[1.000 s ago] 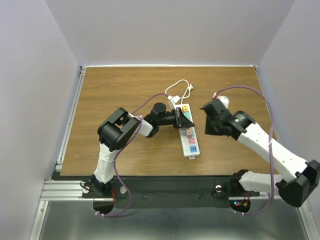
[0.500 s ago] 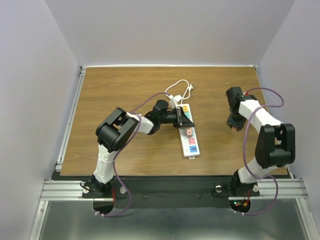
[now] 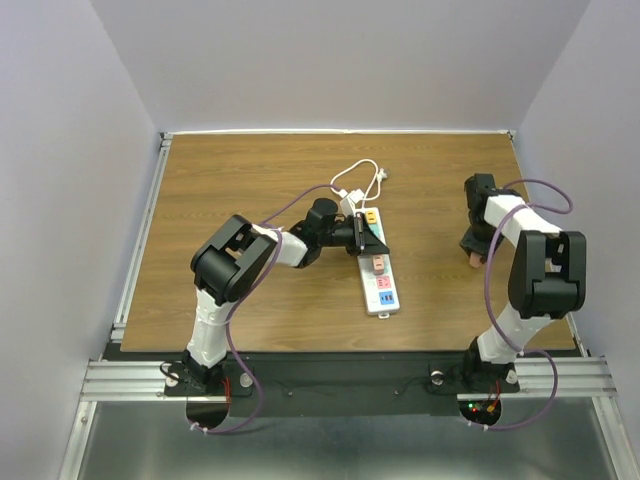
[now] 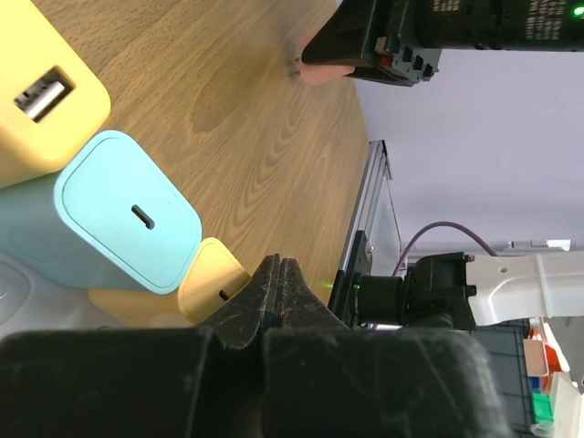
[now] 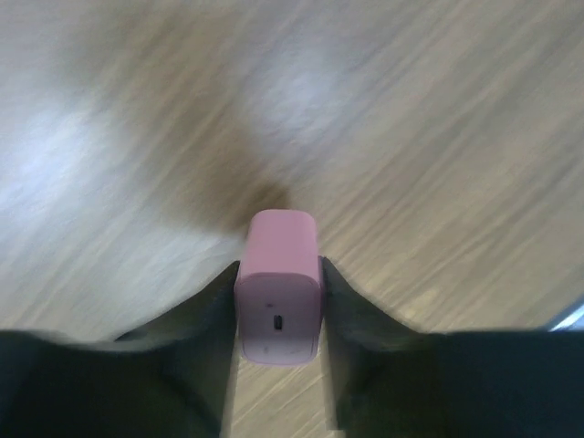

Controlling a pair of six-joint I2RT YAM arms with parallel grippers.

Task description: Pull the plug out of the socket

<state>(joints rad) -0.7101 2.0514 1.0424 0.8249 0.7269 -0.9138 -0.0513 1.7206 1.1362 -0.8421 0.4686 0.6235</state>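
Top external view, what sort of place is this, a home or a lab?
Probably a lab robot test cell, not a home: a wooden table boxed in by plain pale walls, an aluminium rail at its near edge, with a left arm and right arm bolted there.

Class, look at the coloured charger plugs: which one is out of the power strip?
The pink plug: the right claw grips it over the table, away from the power strip, where the teal plug and yellow plugs sit.
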